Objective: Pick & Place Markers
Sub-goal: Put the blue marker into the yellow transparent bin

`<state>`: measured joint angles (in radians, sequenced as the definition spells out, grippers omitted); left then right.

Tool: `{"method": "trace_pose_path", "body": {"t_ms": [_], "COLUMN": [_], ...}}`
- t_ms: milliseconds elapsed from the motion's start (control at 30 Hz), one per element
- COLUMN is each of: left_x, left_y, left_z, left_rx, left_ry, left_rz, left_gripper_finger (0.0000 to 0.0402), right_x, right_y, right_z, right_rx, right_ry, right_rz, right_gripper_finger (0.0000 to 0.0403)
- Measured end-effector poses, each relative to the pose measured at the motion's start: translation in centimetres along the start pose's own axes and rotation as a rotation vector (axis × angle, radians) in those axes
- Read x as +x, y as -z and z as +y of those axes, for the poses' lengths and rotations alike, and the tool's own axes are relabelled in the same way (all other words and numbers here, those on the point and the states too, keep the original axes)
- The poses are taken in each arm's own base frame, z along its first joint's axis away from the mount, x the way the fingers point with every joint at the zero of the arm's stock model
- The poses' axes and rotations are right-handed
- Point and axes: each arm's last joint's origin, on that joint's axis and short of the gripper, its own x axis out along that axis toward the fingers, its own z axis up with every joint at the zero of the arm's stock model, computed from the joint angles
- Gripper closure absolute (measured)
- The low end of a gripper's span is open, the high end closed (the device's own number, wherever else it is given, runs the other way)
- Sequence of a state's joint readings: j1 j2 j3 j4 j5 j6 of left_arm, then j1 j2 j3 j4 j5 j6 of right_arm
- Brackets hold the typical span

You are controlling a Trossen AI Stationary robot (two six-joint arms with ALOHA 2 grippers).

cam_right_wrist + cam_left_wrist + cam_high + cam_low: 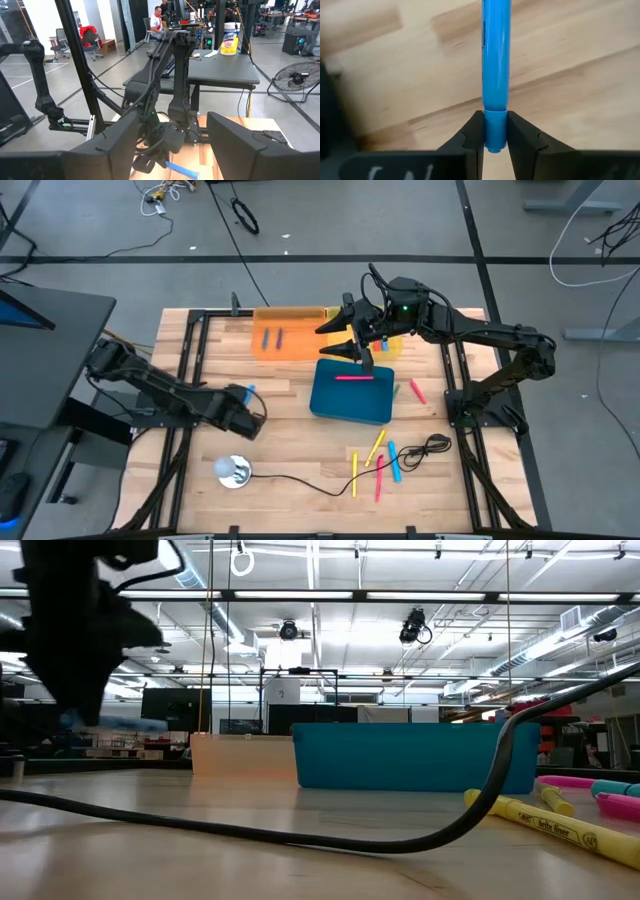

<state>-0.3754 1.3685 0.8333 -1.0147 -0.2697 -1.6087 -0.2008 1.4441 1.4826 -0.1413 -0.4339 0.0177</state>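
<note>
A blue marker (495, 70) is clamped by its end in the left gripper (247, 402) near the table's left edge, its long axis pointing straight ahead. The blue bin (351, 393) lies rightward, mid-table. The right gripper (341, 336) is held open above that bin.

I'm looking at a grey concrete floor (90, 220) running around the table, long ceiling lights (300, 596) glowing overhead, and a dark desk (225, 70) standing behind, beside a floor fan (300, 82).
</note>
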Motion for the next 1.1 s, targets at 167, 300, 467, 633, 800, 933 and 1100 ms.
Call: {"method": "trace_pose_path", "body": {"t_ms": [167,300,467,633,800,933,1100], "left_x": [-1.7,-3.3,-4.9,-6.4,-7.8,-9.0,-10.6], "left_y": [-1.8,-3.4,-5.7,-7.9,-9.7,-10.9,-12.3], "left_z": [-1.3,-2.3,-3.1,-3.6,-4.0,-4.3,-4.6], "left_rx": [0.063,0.13,0.195,0.263,0.333,0.382,0.424], "left_ry": [0.06,0.113,0.16,0.21,0.259,0.3,0.373], "left_rz": [-0.036,-0.068,-0.106,-0.153,-0.202,-0.235,-0.275], "left_gripper_finger": [0.0336,0.0337,0.0338,0.0339,0.0339,0.0339,0.034], "right_x": [0.0,0.0,0.0,0.0,-0.2,-0.2,-0.2], "right_y": [0.0,0.0,0.0,0.0,0.1,0.5,0.6], "right_z": [0.0,0.0,0.0,0.0,-0.2,-0.2,-0.2], "right_rx": [0.0,0.0,0.027,0.149,0.25,0.284,0.285], "right_ry": [0.0,0.0,0.0,-0.003,0.007,0.013,0.015], "right_rz": [0.0,0.0,0.0,0.004,0.018,0.048,0.061], "right_gripper_finger": [0.0167,0.0167,0.0167,0.0167,0.0167,0.0167,0.0167]}}
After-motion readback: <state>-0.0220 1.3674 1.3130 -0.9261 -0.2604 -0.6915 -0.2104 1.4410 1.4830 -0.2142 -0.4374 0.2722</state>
